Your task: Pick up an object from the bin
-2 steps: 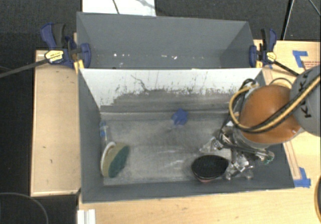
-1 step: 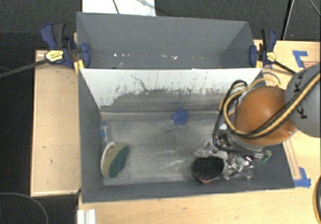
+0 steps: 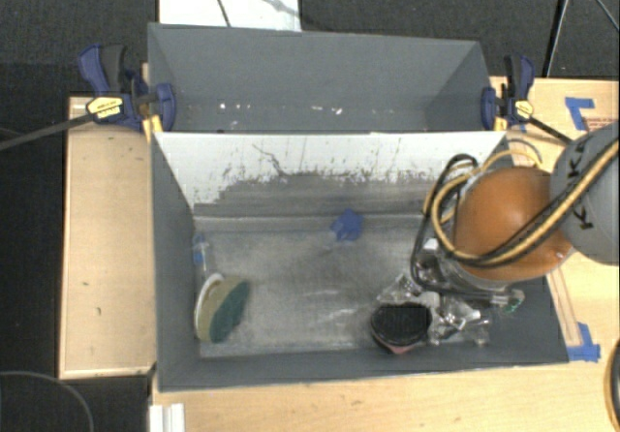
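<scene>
Three things are seen in the bin (image 3: 310, 72). A black oval thing with a pink rim (image 3: 399, 326) lies at 5 o'clock on the floor, just beside the jaws, at their 9 o'clock side; its long axis runs from 3 to 9 o'clock. Under the orange wrist cover (image 3: 504, 222) the jaws are partly hidden: released or clenched cannot be told.

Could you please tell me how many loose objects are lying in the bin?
3: a small blue piece at the back middle, a round green-and-cream pad by the left wall, and a dark oval thing at the front right. The arm may hide more.
</scene>
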Action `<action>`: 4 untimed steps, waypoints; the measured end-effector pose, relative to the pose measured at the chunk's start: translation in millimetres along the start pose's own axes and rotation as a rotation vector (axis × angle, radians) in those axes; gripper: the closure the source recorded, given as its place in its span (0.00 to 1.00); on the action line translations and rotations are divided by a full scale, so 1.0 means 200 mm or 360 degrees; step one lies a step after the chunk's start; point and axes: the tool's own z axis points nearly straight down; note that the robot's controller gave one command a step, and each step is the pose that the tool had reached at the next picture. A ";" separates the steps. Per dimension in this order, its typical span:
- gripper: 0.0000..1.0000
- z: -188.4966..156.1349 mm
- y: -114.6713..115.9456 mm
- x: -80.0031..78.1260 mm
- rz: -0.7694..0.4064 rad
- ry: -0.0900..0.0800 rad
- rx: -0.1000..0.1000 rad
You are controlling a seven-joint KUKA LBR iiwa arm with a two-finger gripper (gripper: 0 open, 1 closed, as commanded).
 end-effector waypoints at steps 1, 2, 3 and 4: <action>1.00 -0.17 -0.01 -0.01 0.0009 0.0015 -0.0019; 1.00 -0.25 -0.01 -0.02 0.0021 0.0015 -0.0019; 1.00 -0.28 -0.01 -0.02 0.0031 0.0013 -0.0018; 1.00 -0.40 -0.02 -0.03 0.0044 0.0016 -0.0019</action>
